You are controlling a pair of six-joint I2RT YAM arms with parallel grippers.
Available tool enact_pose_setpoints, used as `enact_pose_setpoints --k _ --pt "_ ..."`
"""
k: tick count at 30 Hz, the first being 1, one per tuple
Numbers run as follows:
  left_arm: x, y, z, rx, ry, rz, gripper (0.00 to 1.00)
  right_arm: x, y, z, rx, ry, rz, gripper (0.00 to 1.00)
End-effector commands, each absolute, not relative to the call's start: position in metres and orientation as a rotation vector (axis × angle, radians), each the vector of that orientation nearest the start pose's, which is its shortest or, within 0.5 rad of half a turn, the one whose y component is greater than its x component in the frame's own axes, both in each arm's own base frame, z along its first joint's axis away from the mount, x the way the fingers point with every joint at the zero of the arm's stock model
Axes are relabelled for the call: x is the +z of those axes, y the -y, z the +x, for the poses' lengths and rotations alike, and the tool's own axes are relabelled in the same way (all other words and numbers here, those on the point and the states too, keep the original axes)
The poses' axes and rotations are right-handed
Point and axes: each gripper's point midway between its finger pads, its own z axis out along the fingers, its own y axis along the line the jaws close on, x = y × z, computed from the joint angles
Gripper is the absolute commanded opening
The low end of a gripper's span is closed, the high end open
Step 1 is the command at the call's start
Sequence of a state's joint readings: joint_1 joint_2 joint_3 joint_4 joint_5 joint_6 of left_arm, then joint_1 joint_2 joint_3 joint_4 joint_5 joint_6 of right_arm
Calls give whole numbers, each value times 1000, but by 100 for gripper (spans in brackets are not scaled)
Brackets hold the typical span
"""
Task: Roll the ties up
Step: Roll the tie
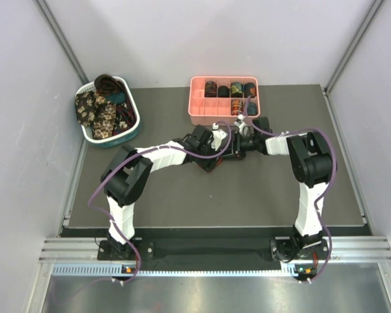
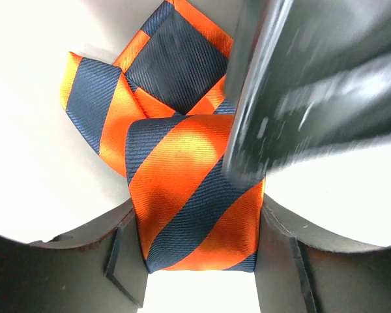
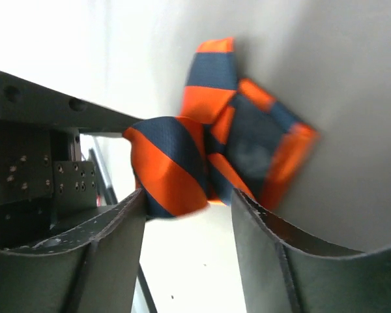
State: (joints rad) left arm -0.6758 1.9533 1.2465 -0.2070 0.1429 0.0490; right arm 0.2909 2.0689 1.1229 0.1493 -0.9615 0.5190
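Left gripper (image 2: 197,215): jaws drawn in on the striped tie (image 2: 182,189), an orange and navy band that fills the gap, its edges touching both inner finger faces. Beyond the fingertips the band runs forward into a loose folded bunch lying on the pale surface ahead and to the left. Above and to the right of the band, a blurred dark body crosses the left wrist view and touches the tie's edge. Right gripper (image 3: 189,195): jaws part-way apart. A rounded fold of the same tie sits at the tips against one finger (image 3: 117,254). Light shows between the fold and the other finger, so no clamp is seen here. The rest of the tie is bunched just past that fold. In the top view both grippers meet nose to nose at mid-table and hide the tie between them. Just beyond them stands the pink tray (image 1: 199,112) with rolled ties (image 1: 236,88) in its compartments. Far off to the left gripper's side, at the table corner, sits the white-and-teal basket (image 1: 133,127) heaped with floral ties (image 1: 94,111).
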Motion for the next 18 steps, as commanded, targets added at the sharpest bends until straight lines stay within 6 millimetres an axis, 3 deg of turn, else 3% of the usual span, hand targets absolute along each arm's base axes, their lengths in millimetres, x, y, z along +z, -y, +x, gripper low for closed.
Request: enact_pose_setpoints --k 1,5,7,8,9,11,13,14,15,18 --pt "-42 266 293 -371 -2647 1006 58 77 -245 393 1392 -2279 -184 55" --pt "-42 266 292 -370 -2661 1012 58 87 -223 398 1310 -2242 -105 63" --pt "-39 266 291 -363 -2671 1016 57 104 -216 401 1286 -2178 -94 63" --pt "-38 266 292 -362 -2673 1016 57 98 -208 398 1232 -2190 -60 63" --pt "-35 264 290 -351 -2691 1018 57 113 -205 397 1186 -2154 -79 62" --pt "-35 260 289 -329 -2713 1028 58 104 -198 384 1072 -2173 -94 61" --pt "-33 257 288 -292 -2756 1027 58 114 -193 372 975 -2152 -146 60" --pt "-33 256 288 -285 -2770 1028 57 101 -192 360 904 -2182 -146 59" --pt "-29 259 291 -288 -2769 1028 58 109 -192 352 853 -2156 -193 59" --pt "-30 255 285 -267 -2822 1042 57 102 -204 322 692 -2165 -296 59"
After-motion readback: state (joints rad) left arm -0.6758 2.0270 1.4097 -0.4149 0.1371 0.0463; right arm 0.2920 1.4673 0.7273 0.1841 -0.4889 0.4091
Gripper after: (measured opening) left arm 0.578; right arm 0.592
